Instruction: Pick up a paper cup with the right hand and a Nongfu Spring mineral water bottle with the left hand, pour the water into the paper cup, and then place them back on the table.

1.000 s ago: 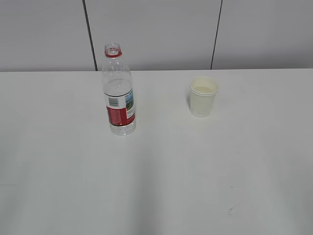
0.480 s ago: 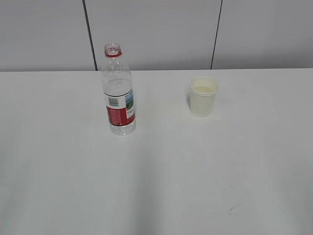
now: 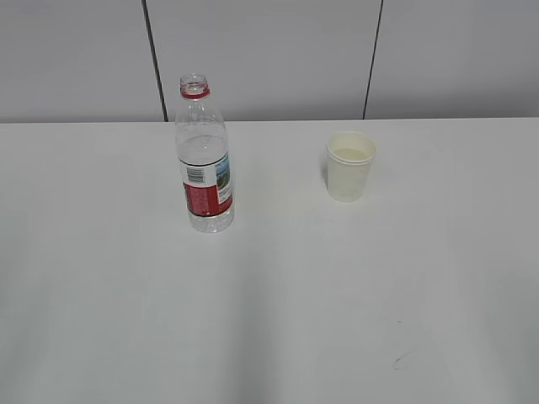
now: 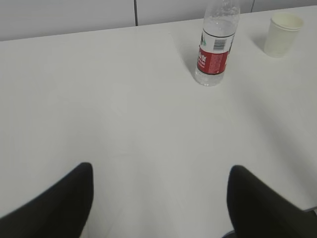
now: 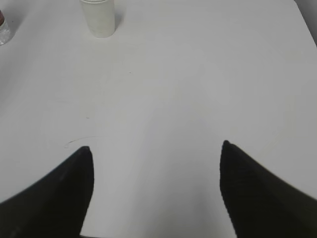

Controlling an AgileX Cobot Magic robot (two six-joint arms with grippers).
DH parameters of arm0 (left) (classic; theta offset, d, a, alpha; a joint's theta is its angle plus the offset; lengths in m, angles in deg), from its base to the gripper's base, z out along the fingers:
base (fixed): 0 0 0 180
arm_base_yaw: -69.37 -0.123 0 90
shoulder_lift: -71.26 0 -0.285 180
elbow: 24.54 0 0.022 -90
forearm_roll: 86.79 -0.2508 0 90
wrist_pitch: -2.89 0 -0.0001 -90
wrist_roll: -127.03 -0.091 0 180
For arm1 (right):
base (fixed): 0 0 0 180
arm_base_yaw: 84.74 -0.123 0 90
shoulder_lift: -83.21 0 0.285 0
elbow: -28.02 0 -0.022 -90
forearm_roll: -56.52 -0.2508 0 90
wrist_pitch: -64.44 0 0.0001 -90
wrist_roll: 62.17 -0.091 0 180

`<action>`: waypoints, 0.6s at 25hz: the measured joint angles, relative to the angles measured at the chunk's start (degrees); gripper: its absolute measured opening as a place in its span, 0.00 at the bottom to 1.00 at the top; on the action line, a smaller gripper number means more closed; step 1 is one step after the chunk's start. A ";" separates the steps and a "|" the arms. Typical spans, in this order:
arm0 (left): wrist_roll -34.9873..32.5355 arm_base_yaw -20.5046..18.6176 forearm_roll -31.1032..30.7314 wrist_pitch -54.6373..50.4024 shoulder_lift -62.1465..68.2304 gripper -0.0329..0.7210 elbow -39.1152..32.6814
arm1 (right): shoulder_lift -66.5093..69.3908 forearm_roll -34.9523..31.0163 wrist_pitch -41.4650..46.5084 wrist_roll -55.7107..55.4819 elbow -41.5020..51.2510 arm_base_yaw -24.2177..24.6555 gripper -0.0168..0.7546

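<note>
Nongfu Spring mineral water bottle point(image 3: 204, 160) stands upright and capless on the table point(image 3: 269, 320), left of centre toward the far side, with the paper cup point(image 3: 349, 166) well apart to its right, also upright. That spacing appears to give each arm its own object without crossing. Neither arm shows in the exterior view; each wrist view shows its fingers spread wide over bare tabletop: the left hand point(image 4: 161, 198) facing the bottle, the right hand point(image 5: 156, 191) facing the cup, both far off and holding nothing.
</note>
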 joint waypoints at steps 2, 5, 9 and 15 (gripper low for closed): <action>0.00 0.00 0.00 0.00 0.00 0.71 0.00 | 0.00 0.00 0.00 0.00 0.00 0.00 0.78; 0.00 0.00 0.00 0.00 0.00 0.71 0.00 | 0.00 0.00 0.00 0.00 0.00 0.00 0.78; 0.00 0.00 0.00 0.00 0.00 0.70 0.00 | 0.00 0.00 0.00 0.00 0.00 0.00 0.78; 0.00 0.00 0.00 0.00 0.00 0.69 0.00 | 0.00 0.00 0.00 0.00 0.00 0.00 0.78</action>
